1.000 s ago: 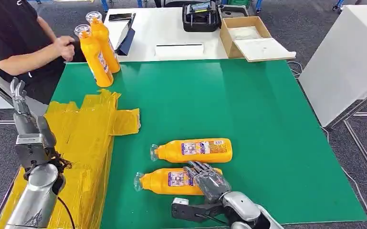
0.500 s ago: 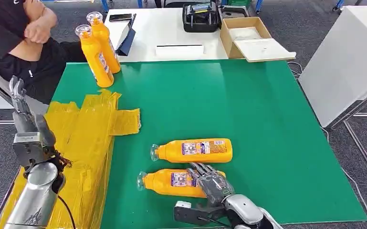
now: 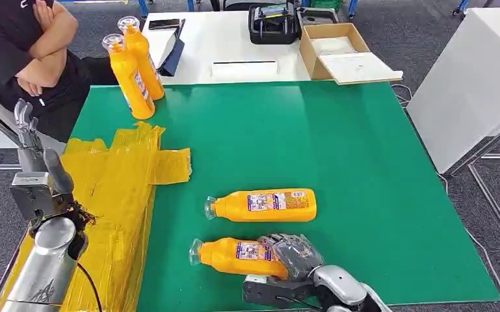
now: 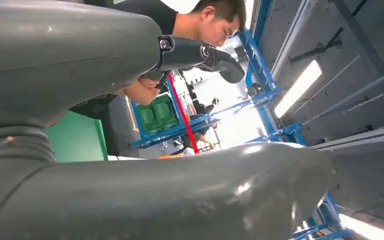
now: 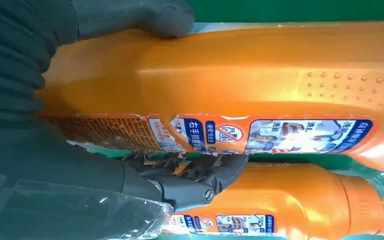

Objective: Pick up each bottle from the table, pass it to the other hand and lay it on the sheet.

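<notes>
Two orange bottles lie on the green table. My right hand grips the nearer bottle at its base end, close to the table's front edge. In the right wrist view the thumb and the dark fingers wrap this bottle from both sides. The other lying bottle rests just beyond it, untouched. A crinkled yellow sheet covers the table's left side. My left hand is raised beside the sheet, fingers apart and pointing up, holding nothing.
Two more orange bottles stand upright at the table's far left corner. A person in black sits there with folded arms. Behind is a white table with a cardboard box and a black case.
My right hand has drawn back toward me and closed around the nearer bottle, which shifted slightly toward the front edge. The person pulled a hand away from the upright bottles and folded both arms.
</notes>
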Available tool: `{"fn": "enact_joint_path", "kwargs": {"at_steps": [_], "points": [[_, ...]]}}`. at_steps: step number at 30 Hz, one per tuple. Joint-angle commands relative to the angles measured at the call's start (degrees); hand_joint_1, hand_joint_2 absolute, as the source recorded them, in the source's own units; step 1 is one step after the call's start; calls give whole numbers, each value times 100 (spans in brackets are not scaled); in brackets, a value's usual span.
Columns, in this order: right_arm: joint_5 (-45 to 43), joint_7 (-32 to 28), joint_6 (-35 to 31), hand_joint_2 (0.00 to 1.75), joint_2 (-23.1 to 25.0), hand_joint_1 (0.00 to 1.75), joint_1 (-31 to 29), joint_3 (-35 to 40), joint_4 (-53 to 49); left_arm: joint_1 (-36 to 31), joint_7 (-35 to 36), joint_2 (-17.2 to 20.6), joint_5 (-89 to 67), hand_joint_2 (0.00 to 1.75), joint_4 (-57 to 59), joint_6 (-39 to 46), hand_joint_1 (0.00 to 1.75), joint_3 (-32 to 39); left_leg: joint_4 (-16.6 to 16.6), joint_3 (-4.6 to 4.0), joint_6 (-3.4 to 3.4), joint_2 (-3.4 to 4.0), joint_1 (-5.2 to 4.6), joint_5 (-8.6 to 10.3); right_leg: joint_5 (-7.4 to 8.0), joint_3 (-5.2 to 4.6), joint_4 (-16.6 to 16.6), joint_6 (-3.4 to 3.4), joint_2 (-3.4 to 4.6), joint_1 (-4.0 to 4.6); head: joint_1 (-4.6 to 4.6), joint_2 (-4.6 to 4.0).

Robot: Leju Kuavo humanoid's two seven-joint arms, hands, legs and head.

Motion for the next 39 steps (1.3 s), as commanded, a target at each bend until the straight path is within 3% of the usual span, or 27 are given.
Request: {"fn": "enact_joint_path", "kwargs": {"at_steps": [1,9,12,13,14,16,18,21,23,39], "points": [[-15,20,68,175,-110,175,96,-46,95,-220,32,-24,30,0,292,-11,0,-47,0,18,-12,-11,-1,-6,-10,23,-2,0,-27,1,2,0],[-824,-275,-84,175,-438,175,381,-651,-47,-168,56,29,143,0,250,-151,0,21,-1,13,-9,-15,-3,-3,-8,19,-3,1,-28,-1,2,0],[-1555,-653,-17,175,-429,175,349,-1102,-143,-218,175,1,275,0,351,-519,0,-47,0,13,-9,-11,-5,-4,-8,20,-2,1,-23,-2,2,0],[-1783,-746,-77,175,-450,175,312,-1306,-203,-244,347,22,567,0,413,-1020,0,-110,2,15,-11,-10,-6,-6,-9,23,0,1,-26,-3,0,0],[-1859,-789,-98,175,-489,175,278,-1471,-254,-268,420,-5,673,175,478,-1179,0,-96,1,9,-9,-12,-8,-2,-7,16,1,1,-25,-6,2,0],[-2204,-1264,-183,175,-571,175,149,-1960,-554,-221,565,-31,1042,175,454,-1781,0,-94,3,7,-9,-11,-10,-2,-7,12,4,1,-23,-8,2,0],[-2640,-1566,54,175,-678,175,-369,-2205,-624,-121,653,-98,1310,175,280,-2190,0,-103,7,4,-10,-3,-17,-3,-7,7,12,2,-19,-15,2,0],[-2557,-1609,103,175,-275,175,-1472,-2112,-204,229,817,-286,1705,175,-167,-2704,0,-214,23,4,-14,47,-18,-16,-1,-2,23,4,25,-18,2,0],[-2478,-1590,60,175,-120,175,-1799,-1946,-46,462,828,-396,1722,175,-460,-2744,0,-322,8,2,-9,61,-16,-9,19,-5,9,-9,46,-17,0,0],[-2339,-1511,-296,175,-155,175,-1722,-1771,-130,567,866,-436,1940,175,-600,-2935,0,-302,6,15,-13,38,-2,-9,6,15,5,-8,20,-2,0,0]]}}
